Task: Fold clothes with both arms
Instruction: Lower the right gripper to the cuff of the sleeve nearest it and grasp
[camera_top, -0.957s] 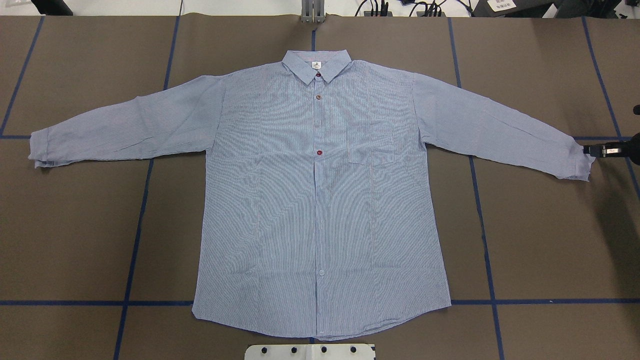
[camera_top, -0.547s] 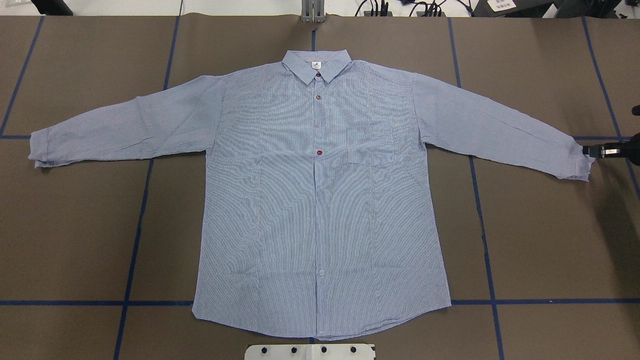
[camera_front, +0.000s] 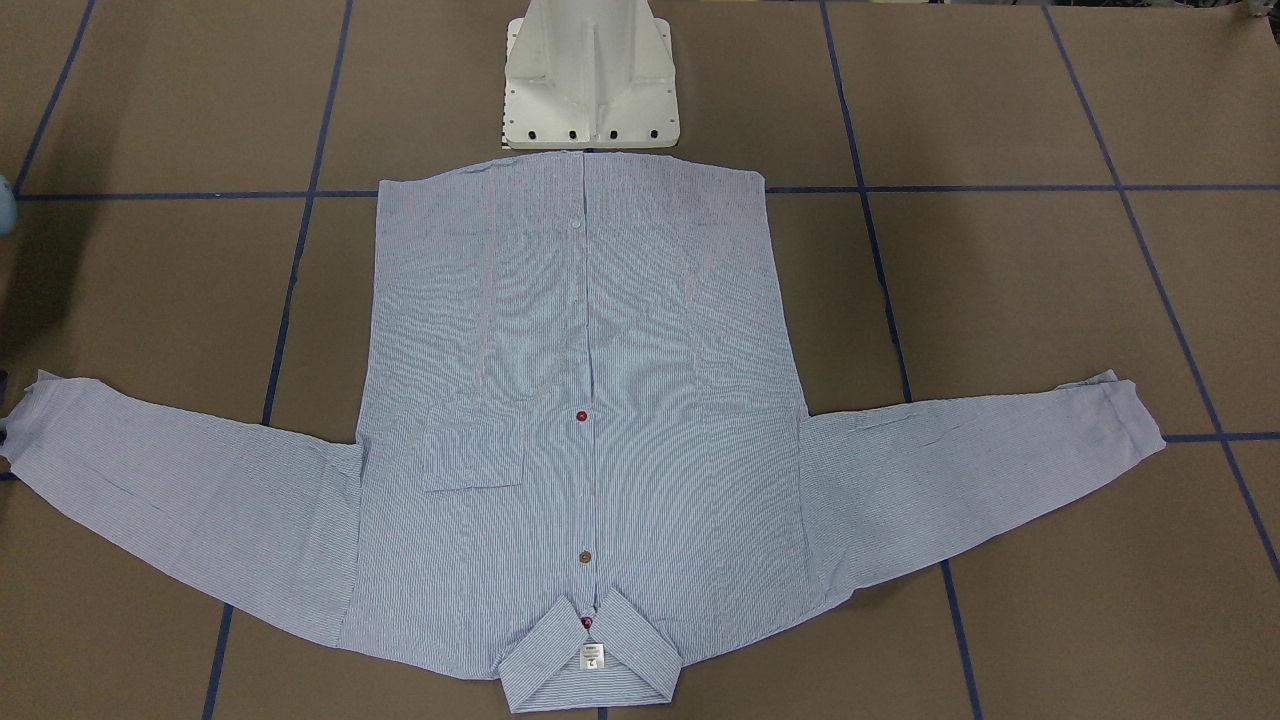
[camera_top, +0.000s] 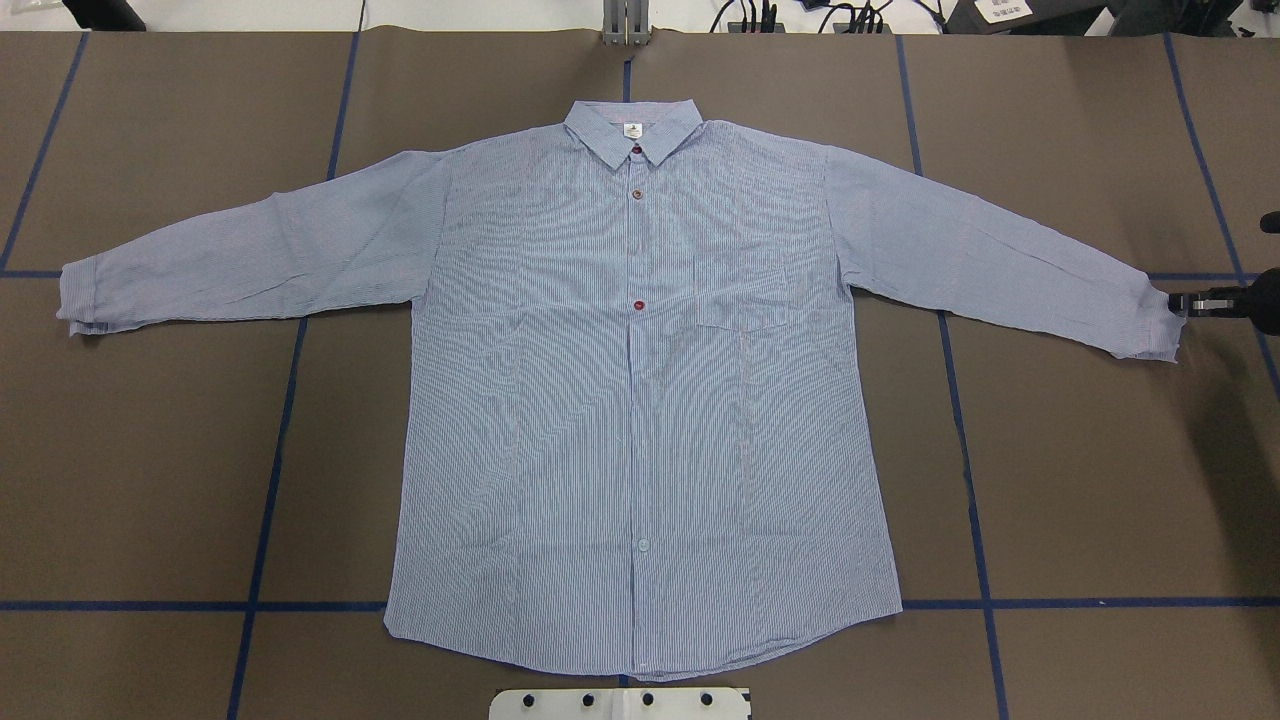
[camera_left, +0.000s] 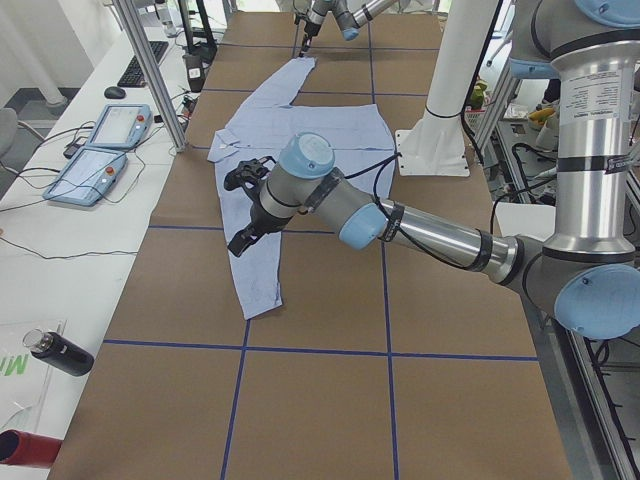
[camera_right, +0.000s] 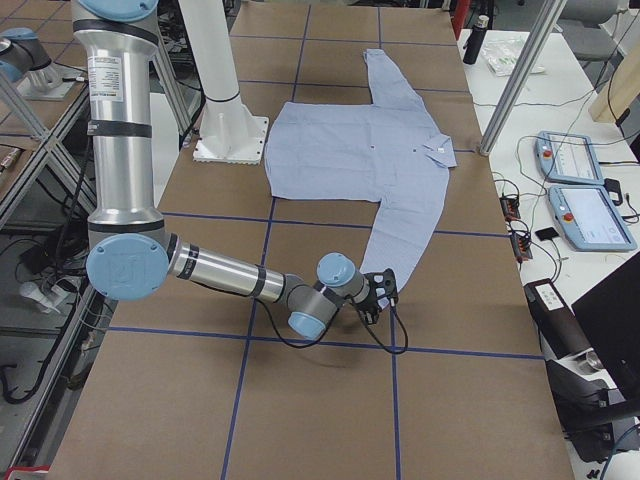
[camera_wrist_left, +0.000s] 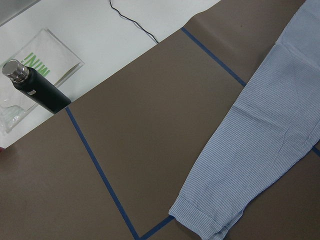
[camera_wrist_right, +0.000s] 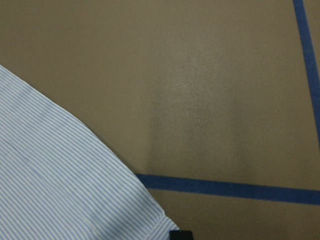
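Lying flat mid-frame on the worktop (camera_top: 1100, 480), the shirt (camera_top: 640, 400) is awaiting every fold, the right tool (camera_top: 1195, 300) is sitting beside its far-right cuff (camera_top: 1155, 322), the left tool (camera_left: 238, 212) is hovering empty over the other sleeve, and I cannot tell the right one's grip.

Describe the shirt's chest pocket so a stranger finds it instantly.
Start at the light blue-and-white striped shirt spread flat on the brown table. Its square patch chest pocket sits beside the lower dark red button, the only pocket on the shirt.

Green "MINI" lettering on white packet (camera_wrist_left: 44, 51)
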